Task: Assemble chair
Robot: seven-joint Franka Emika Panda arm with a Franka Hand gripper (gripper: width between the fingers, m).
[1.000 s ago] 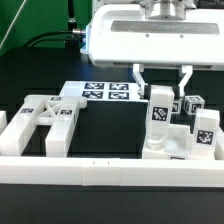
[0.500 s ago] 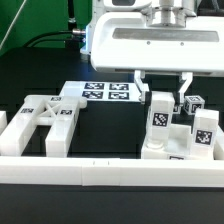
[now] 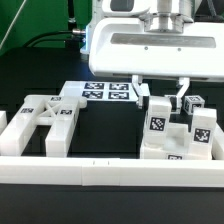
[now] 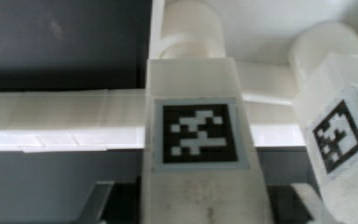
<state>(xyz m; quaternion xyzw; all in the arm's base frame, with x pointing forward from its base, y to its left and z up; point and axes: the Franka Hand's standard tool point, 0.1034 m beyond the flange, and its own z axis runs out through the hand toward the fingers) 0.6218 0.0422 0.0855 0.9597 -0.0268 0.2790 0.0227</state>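
My gripper [image 3: 160, 100] is shut on an upright white post [image 3: 157, 125] with a square tag on its face, one finger on each side near its top. The post's foot is down among the white chair parts [image 3: 172, 155] at the exterior view's right. Whether it is seated in them I cannot tell. In the wrist view the tagged post [image 4: 197, 90] fills the middle between my fingers [image 4: 114, 195], and a second tagged part [image 4: 336, 100] stands beside it. The cross-braced frame [image 3: 45, 115] lies at the exterior view's left.
The marker board [image 3: 105, 92] lies flat behind the parts. Two more tagged blocks [image 3: 203, 130] [image 3: 192, 103] stand just right of the held post. A long white rail [image 3: 100, 170] runs along the front, and the same rail [image 4: 69, 110] crosses the wrist view.
My gripper has come down, and the tagged post has sunk with it toward the parts below. The frame at the left has not moved.
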